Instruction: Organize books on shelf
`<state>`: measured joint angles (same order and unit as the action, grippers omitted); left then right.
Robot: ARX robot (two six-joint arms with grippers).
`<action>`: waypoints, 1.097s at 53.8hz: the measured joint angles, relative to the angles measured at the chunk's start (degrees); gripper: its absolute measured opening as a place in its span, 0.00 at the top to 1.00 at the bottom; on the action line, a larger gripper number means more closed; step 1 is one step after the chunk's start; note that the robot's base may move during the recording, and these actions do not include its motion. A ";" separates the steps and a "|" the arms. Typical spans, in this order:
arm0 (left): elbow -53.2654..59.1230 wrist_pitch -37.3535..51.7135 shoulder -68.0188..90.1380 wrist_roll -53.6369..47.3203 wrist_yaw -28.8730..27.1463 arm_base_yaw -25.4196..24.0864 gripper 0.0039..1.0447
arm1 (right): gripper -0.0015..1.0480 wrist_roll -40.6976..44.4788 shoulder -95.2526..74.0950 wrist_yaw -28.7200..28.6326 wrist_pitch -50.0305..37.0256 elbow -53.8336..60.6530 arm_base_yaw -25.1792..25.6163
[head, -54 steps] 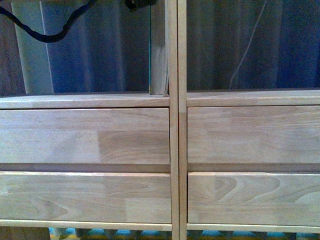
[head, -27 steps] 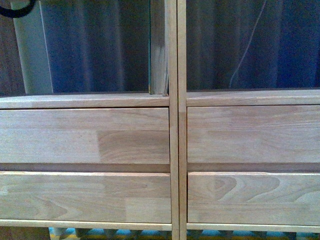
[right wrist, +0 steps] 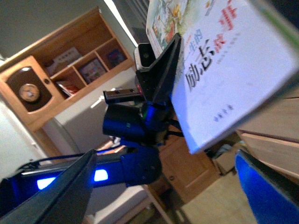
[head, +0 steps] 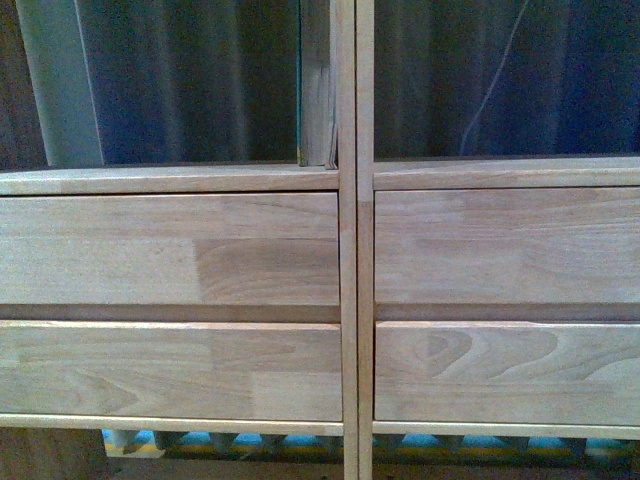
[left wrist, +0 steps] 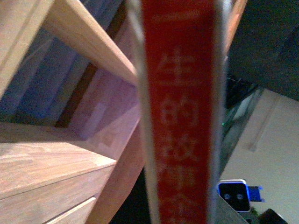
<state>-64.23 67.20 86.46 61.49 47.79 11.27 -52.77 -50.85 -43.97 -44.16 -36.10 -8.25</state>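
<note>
Filling the front view: shelf (head: 340, 250), four plain drawer fronts, two per column, open compartments above. Upright on shelf's left-column board, pressed to shelf's centre upright: slim book (head: 318, 90), pale edges toward camera. Behind shelf's open back: dark curtain (head: 190, 80). Under shelf's bottom rail: blue-and-yellow mat (head: 250, 440).

Clamped tight on white-covered book (right wrist: 224, 60): left gripper (right wrist: 175, 49), one black finger (right wrist: 161, 70) flat across the cover, the other hidden behind it. Book up in the air, near shelf's drawer fronts. Same book close up in left wrist view: red spine band (left wrist: 182, 116) with pale print, just beside shelf's boards; touching or not, cannot tell.

Spread wide with nothing between: right gripper (right wrist: 166, 158), blurred dark fingers (right wrist: 51, 196) well apart, out in front of shelf.
</note>
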 joint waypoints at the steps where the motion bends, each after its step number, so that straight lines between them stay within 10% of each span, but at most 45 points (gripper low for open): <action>1: -0.59 -1.05 0.46 -0.79 -0.02 -0.35 0.94 | 0.06 1.31 0.13 -0.33 1.29 0.00 1.42; 19: -6.32 -22.16 3.41 -25.03 -1.84 -6.16 0.94 | 0.07 34.75 -1.31 6.05 13.42 -3.69 21.42; 30: -11.41 -30.69 6.03 -40.92 -5.18 -7.54 0.94 | 0.07 45.79 -0.87 8.04 12.48 -3.78 23.96; 38: -17.92 -35.08 10.38 -53.27 -11.82 -7.72 0.94 | 0.34 50.99 6.40 33.07 35.10 -0.94 18.58; 59: -33.62 -38.93 20.83 -66.29 -22.69 -8.48 0.94 | 0.87 52.24 15.91 38.36 29.20 16.59 14.05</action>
<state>-97.84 28.27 107.28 -4.80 25.10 2.79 -0.54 -34.94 -5.61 -14.96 -19.51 5.80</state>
